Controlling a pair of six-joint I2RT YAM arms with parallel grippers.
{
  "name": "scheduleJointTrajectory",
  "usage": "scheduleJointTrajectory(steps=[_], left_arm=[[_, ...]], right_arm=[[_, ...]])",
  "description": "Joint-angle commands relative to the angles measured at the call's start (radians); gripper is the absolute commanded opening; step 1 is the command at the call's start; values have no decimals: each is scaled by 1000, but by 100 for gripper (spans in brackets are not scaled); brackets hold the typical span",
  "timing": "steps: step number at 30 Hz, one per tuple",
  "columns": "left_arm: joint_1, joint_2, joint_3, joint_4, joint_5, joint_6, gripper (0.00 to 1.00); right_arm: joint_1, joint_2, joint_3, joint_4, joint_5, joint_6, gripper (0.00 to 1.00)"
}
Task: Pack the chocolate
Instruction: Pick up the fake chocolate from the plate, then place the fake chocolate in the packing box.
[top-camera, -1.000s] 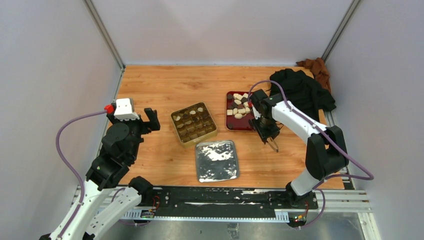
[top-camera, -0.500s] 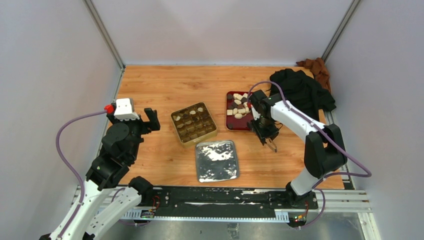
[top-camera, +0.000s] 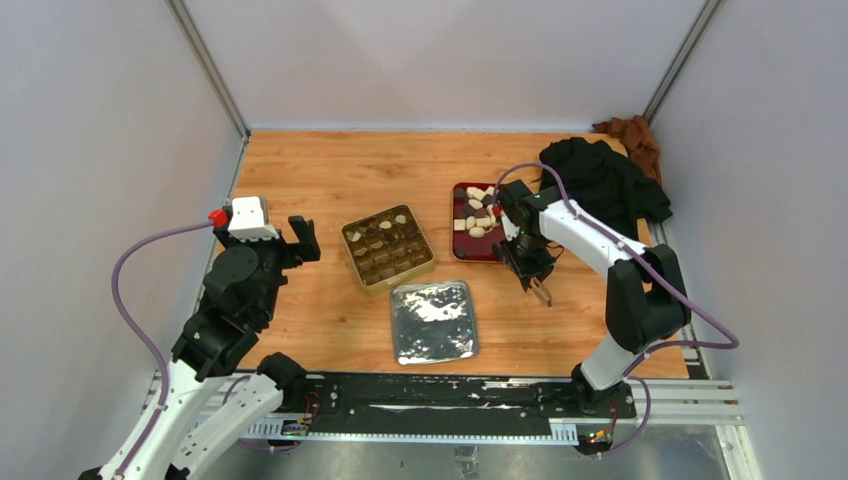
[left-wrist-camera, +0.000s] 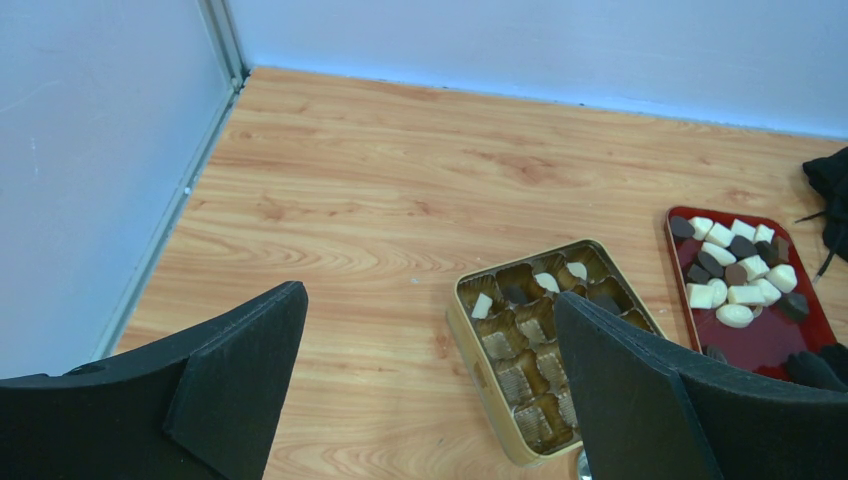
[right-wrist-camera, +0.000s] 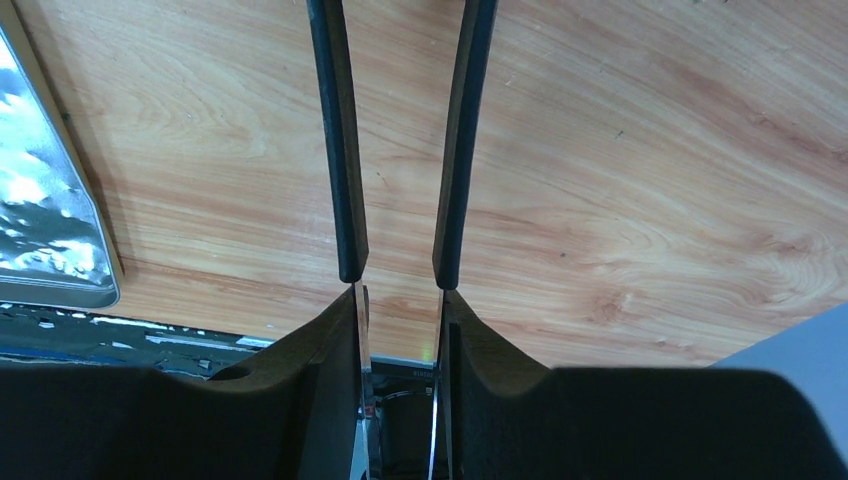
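Observation:
Cream-white and dark brown chocolate chunks (top-camera: 476, 213) lie piled in a red tray (top-camera: 468, 251) at the right of the table; they also show in the left wrist view (left-wrist-camera: 735, 270). A gold tin (top-camera: 388, 245) with brown grid cups holds a few pieces (left-wrist-camera: 482, 305). My right gripper (top-camera: 530, 268) is shut on thin metal tongs (right-wrist-camera: 345, 200) with black tips; the prongs stand apart and empty over bare wood just below the red tray. My left gripper (top-camera: 298, 238) is open and empty, raised at the table's left side.
A silver foil-lined lid (top-camera: 433, 320) lies in front of the gold tin, and its corner shows in the right wrist view (right-wrist-camera: 50, 230). A black cloth (top-camera: 600, 180) and a brown cloth (top-camera: 630, 135) lie at the back right corner. Grey walls enclose the table.
My right gripper with the tongs has shifted slightly left. The left arm has not moved.

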Motion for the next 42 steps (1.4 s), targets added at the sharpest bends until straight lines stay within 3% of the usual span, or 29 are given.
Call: scheduleJointTrajectory(steps=[1,19,42], left_arm=[[2,-3,-10,22,-7,1,100],[2,-5,-10,21,-9,1,100],[2,2,-12,24,-3,-1,100]], right_arm=[[-10,2,39,-22,-9,-13,32],[39,-46,143,-52,22,0,28],[265,85,401,-96,51,17,28]])
